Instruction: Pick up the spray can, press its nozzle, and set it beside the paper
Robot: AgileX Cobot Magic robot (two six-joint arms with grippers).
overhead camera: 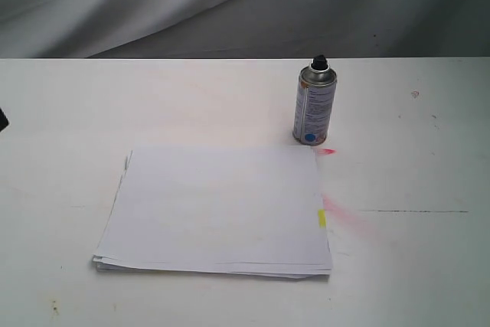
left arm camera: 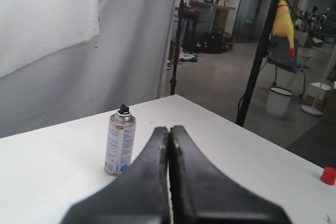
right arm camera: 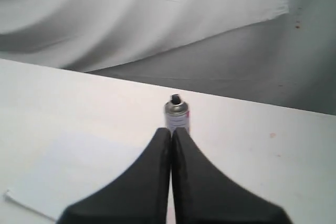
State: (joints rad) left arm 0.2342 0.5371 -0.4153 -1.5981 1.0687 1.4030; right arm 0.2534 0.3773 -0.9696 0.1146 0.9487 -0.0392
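Observation:
The silver spray can [overhead camera: 315, 106] stands upright on the white table, just behind the far right corner of the paper [overhead camera: 218, 208]. Its black nozzle [overhead camera: 319, 61] sits on top and a blue dot shows near its base. The paper is a white stack with a small yellow tab [overhead camera: 321, 218] on its right edge. The can [left arm camera: 119, 142] also shows in the left wrist view, beside my shut left gripper [left arm camera: 169, 129]. In the right wrist view the can [right arm camera: 177, 115] stands beyond my shut right gripper [right arm camera: 171, 130], with the paper [right arm camera: 73, 174] alongside. Only the tip of one gripper appears at the left edge of the exterior view.
Pink stains [overhead camera: 341, 216] mark the table right of the paper. A thin dark line [overhead camera: 413, 211] runs across the table's right side. Grey and white cloth [overhead camera: 230, 5] hangs behind the table. A small red cap [left arm camera: 328, 175] lies near a table edge.

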